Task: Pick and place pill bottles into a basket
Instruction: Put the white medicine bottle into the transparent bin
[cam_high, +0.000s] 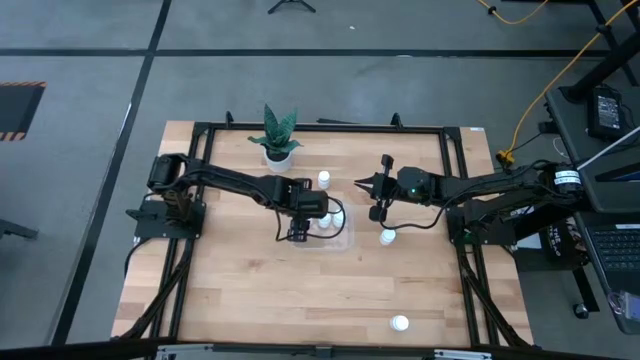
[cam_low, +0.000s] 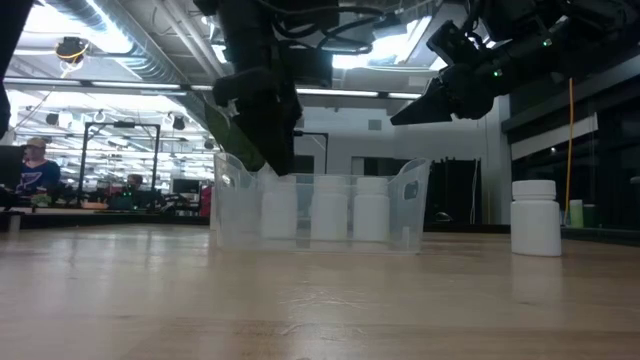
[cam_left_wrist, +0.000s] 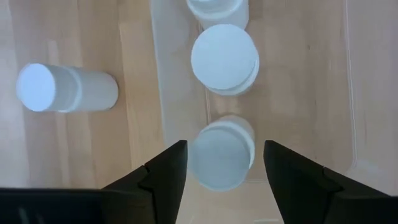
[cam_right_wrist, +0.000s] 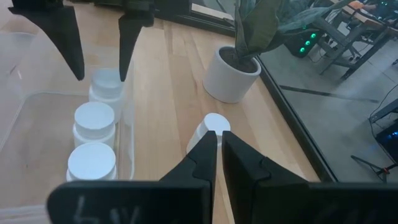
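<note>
White pill bottles (cam_low: 330, 208) stand upright in a row of three inside the basket (cam_low: 411, 215), a clear plastic container near the middle of the wooden bench (cam_high: 260, 290). From the right wrist view the three round caps (cam_right_wrist: 94, 117) line up along one wall of the basket.

Directly above that row hangs the left end effector (cam_left_wrist: 224, 171), its fingers (cam_left_wrist: 166, 177) spread apart on either side of the nearest bottle (cam_left_wrist: 221, 155) without touching it; in the high view it sits over the basket's left part (cam_high: 299, 228).

Outside the basket, one bottle (cam_high: 324, 180) stands on the far side of it, near the white pot with a green plant (cam_high: 278, 138). Another bottle (cam_high: 387, 237) stands to the right of the basket, and a last one (cam_high: 399, 323) stands well apart near the bench's near edge.

To the right of the basket, raised off the bench, is the right end effector (cam_high: 364, 184), with its fingers (cam_right_wrist: 205, 158) pressed together and holding nothing. Its tip points toward the far bottle (cam_right_wrist: 210, 132) beside the plant pot (cam_right_wrist: 231, 76).
</note>
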